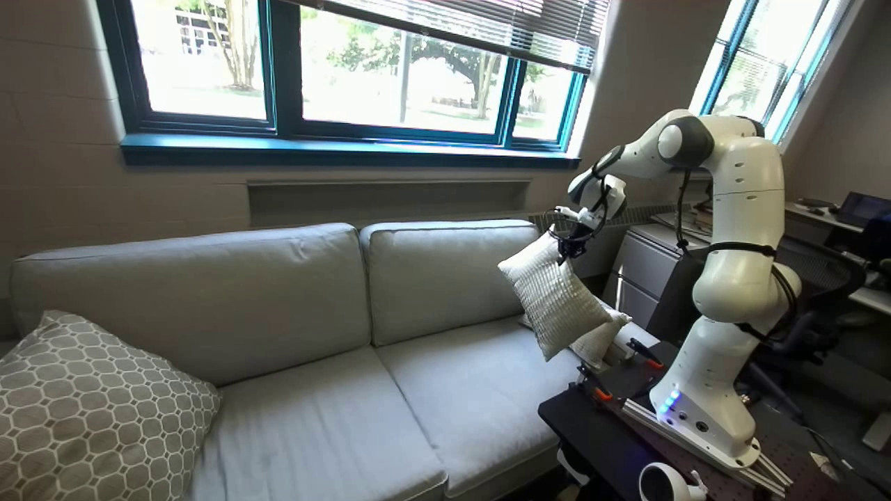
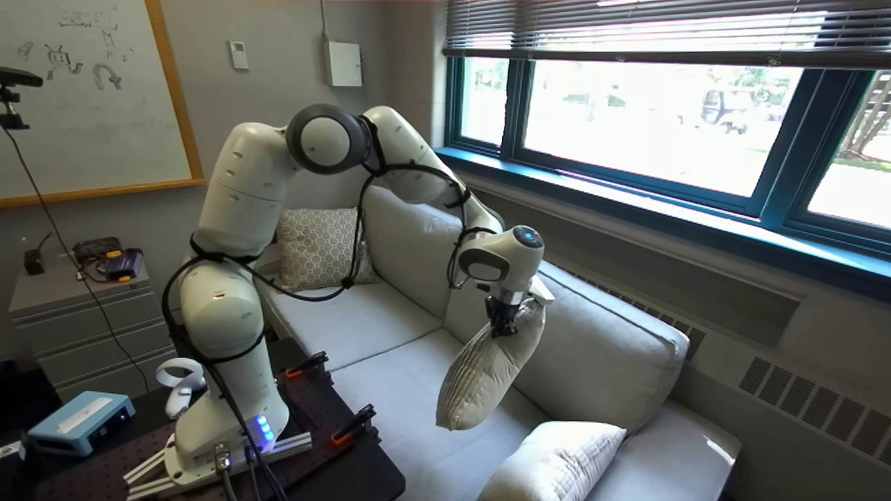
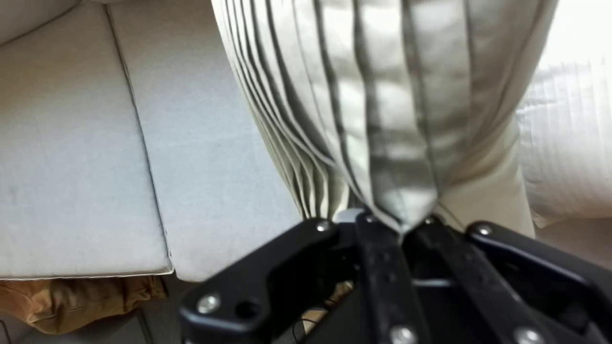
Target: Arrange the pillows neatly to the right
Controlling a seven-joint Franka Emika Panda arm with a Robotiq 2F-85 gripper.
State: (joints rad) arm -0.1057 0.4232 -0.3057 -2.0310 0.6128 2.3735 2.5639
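Hanging aslant from the pincer [image 3: 400, 224], upper pillow [image 1: 557, 299]: cream-white, plump through the middle, close pleats running over one face, plainer cloth on the other. Near the grip the pleats bunch and taper to a point; jaws stand close together, clamped on the cloth near the pillow's top. Position: over the sofa seat [image 1: 452, 390], toward the end with the armrest [image 2: 686, 445], one corner pointing down; from where I stand, can't tell whether that corner brushes the seat. Lower pillow [image 2: 557, 463], same pale colour and faintly ribbed, sits on the seat beside the armrest, bright light on its upper side; in an exterior view the upper one hides part of it. Arm [image 2: 240, 188] stands on the counter [image 2: 348, 480], lower links rising with a slight lean, elbow bent high, forearm sloping down toward the sofa, wrist turned so the pincer points downward. In both exterior views the pincer hangs well out from the base and lower than the elbow. Blue lights [image 2: 264, 428] glow at the foot of the arm.
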